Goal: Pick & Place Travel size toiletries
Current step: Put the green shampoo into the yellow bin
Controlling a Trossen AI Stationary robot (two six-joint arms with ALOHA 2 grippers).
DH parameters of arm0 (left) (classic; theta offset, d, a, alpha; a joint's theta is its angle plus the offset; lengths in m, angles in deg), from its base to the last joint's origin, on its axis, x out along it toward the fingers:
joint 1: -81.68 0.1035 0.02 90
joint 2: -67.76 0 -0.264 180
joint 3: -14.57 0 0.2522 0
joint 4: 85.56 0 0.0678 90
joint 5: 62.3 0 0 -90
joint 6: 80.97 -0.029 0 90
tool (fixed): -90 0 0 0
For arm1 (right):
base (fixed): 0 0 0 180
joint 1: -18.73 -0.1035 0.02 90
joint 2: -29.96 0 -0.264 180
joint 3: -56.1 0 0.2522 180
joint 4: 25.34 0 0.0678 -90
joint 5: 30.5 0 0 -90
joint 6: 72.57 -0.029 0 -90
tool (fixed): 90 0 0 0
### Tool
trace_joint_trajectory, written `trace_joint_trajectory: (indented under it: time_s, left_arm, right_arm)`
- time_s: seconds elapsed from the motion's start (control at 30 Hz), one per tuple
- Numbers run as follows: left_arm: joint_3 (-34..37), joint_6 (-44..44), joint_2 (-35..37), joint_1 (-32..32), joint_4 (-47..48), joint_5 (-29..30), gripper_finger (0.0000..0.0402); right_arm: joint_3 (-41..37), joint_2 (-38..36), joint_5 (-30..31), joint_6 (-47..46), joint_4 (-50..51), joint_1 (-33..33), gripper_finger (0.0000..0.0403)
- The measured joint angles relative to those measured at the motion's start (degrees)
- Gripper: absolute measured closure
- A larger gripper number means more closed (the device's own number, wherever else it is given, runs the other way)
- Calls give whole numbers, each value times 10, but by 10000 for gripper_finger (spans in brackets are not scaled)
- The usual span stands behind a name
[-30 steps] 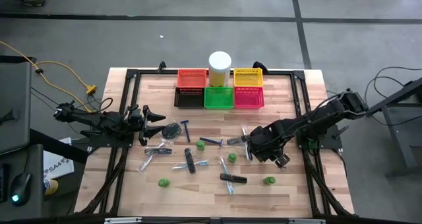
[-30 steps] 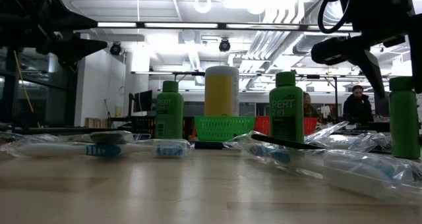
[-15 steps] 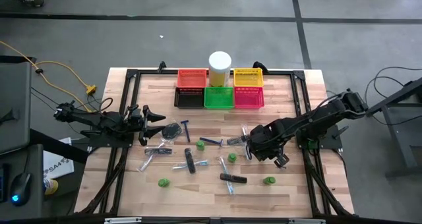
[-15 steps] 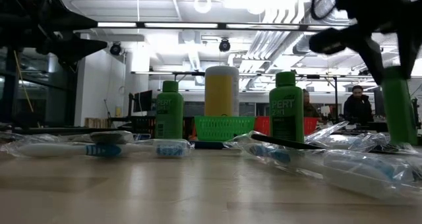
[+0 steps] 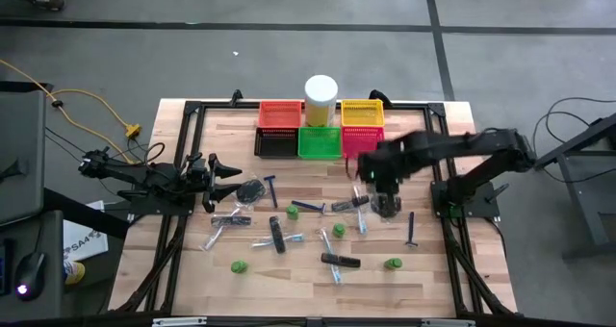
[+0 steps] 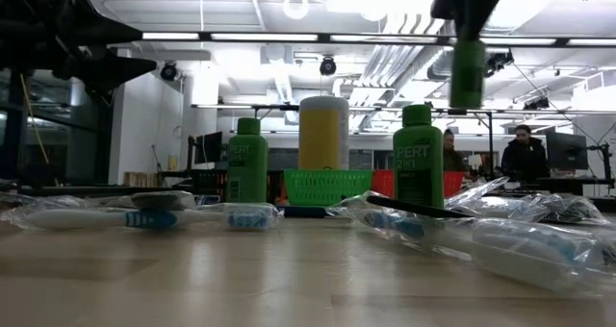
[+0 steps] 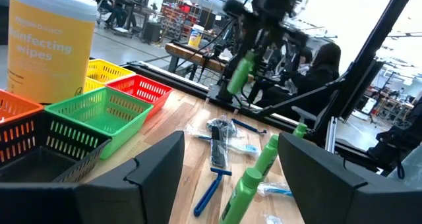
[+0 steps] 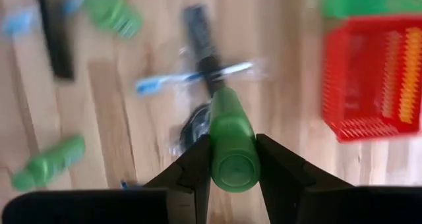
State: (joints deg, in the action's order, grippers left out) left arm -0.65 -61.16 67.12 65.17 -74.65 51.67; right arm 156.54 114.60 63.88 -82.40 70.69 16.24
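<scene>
Right wrist view: green bottle [image 8: 231, 141] clamped between right end effector [image 8: 232, 159] fingers.

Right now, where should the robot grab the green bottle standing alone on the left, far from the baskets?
Probably its round body, just under the cap, coming straight down from above. The green bottle stands upright with nothing close around it, so fingers should fit on either side.

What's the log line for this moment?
right gripper: shut on green bottle, lifted | near pink basket | left gripper: open, waiting at left edge
</scene>
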Motion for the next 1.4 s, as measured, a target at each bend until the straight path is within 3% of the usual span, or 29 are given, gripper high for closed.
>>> trace_joint_trajectory:
  time_s: [0.33,0.6,1.03,1.17,1.4]
  left_arm:
    - [0,0,0,0,0,2,156]
    - [0,0,0,0,0,2,156]
    - [0,0,0,0,0,2,156]
    - [0,0,0,0,0,1,156]
    - [0,0,0,0,0,-1,156]
  right_arm:
    - [48,13,-4,-99,10,170,310]
    - [109,88,-16,-94,4,276,310]
    - [124,182,17,-92,-134,447,310]
    - [124,211,12,-168,-177,480,309]
    - [124,258,-56,-191,-249,482,309]
